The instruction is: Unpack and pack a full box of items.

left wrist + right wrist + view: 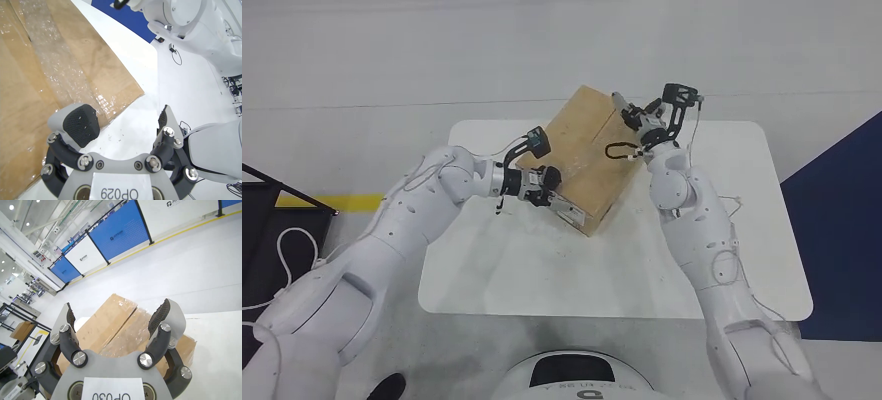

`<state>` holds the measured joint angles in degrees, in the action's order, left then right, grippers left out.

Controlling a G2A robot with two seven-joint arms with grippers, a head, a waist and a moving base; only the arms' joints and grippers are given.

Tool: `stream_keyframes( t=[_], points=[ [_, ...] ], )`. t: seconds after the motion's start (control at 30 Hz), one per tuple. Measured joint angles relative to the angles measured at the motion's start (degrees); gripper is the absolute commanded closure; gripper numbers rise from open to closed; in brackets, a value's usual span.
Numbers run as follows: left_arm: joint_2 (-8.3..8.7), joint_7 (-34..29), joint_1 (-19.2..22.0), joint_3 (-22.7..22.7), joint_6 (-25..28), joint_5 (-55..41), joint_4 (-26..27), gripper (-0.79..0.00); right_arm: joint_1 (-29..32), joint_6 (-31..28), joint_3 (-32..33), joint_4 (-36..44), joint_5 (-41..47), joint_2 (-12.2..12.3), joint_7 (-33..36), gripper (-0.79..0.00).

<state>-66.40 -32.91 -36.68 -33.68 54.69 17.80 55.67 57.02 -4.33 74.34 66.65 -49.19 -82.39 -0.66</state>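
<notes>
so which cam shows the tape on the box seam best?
Left wrist view: the clear tape runs close up along the box seam to its edge. The right wrist view catches it farther off, partly behind the right gripper. In the top view it is too small to tell.

Bright overhead light — soft shadows, warped edges
</notes>
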Motion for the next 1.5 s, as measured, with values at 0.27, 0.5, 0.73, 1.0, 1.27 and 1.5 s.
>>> stream_keyframes(
  t=[0.27, 0.5, 0.73, 1.0, 1.27, 1.5],
  points=[
    [0.68, -0.4, -1.0, -1.4, -0.9, 0.1, 1.6, -0.785, -6.9, 7.8, -3.5, -11.2, 1.1, -1.8, -2.5, -0.785],
    [0.66, -0.4, -1.0, -1.4, -0.9, 0.1, 1.6, -0.785, -12.2, 8.4, -6.9, -20.0, 5.0, -3.9, -3.0, -0.785],
    [0.66, -0.4, -1.0, -1.4, -0.9, 0.1, 1.6, -0.785, -14.6, 6.0, -9.2, -22.8, 6.9, -5.4, -4.2, -0.785],
    [0.66, -0.4, -1.0, -1.4, -0.9, 0.1, 1.6, -0.785, -16.5, 4.2, -10.4, -25.9, 8.5, -6.6, -6.2, -0.785],
    [0.66, -0.4, -1.0, -1.4, -0.9, 0.1, 1.6, -0.785, -15.8, 4.5, -8.7, -26.0, 8.4, -6.7, -16.7, -0.785],
    [0.75, 0.4, -2.2, -1.9, -2.9, -0.2, 2.6, -0.785, -8.4, -2.8, -2.5, -16.7, 8.3, -4.4, -22.5, -0.785]
  ],
)
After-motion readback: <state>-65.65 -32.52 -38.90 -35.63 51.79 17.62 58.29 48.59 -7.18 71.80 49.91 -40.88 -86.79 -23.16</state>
